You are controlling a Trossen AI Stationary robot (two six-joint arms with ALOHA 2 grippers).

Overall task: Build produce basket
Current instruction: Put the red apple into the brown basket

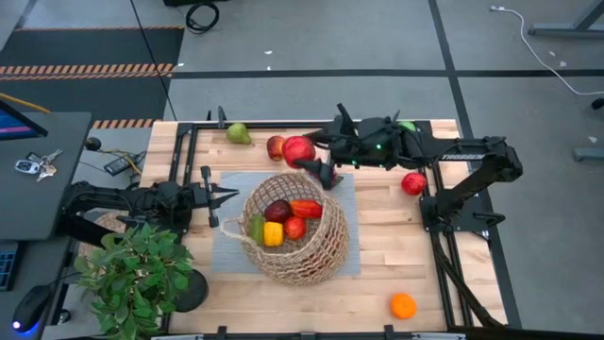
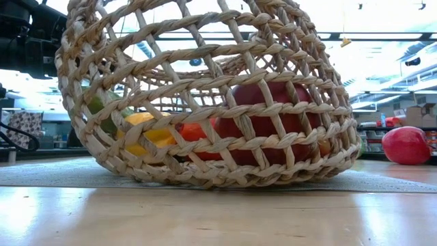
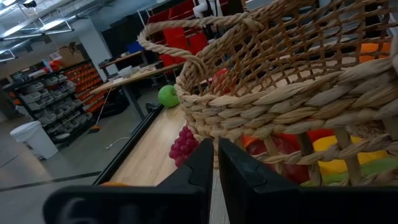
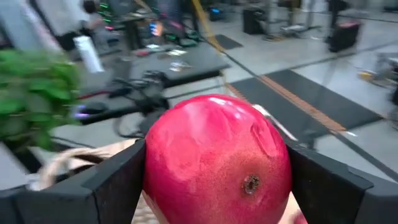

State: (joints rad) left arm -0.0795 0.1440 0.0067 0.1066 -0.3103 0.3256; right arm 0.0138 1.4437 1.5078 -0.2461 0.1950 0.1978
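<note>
Two dark arms work around the round, open-weave tan wicker basket (image 1: 294, 229), which lies tipped on its side on the grey mat (image 1: 226, 247), its mouth turned toward the left arm. The right gripper (image 4: 214, 168) hovers just beyond the basket's far rim, its jaws spread wide around a large, glossy red round fruit (image 1: 298, 150) that fills the gap between them. The left gripper (image 3: 212, 163) sits at the mouth side, fingers pressed together and holding nothing, tips near a thin loop handle (image 3: 177, 53). Already inside: a yellow pepper (image 1: 273, 233), red pepper (image 1: 306, 209), dark red piece (image 1: 277, 211) and a green piece (image 1: 257, 228). Risks, as judged: released above the weave instead of the mouth, the fruit would likely roll off (it is smooth and round); a nudge to the tilted basket could spill its contents toward the left gripper.
</note>
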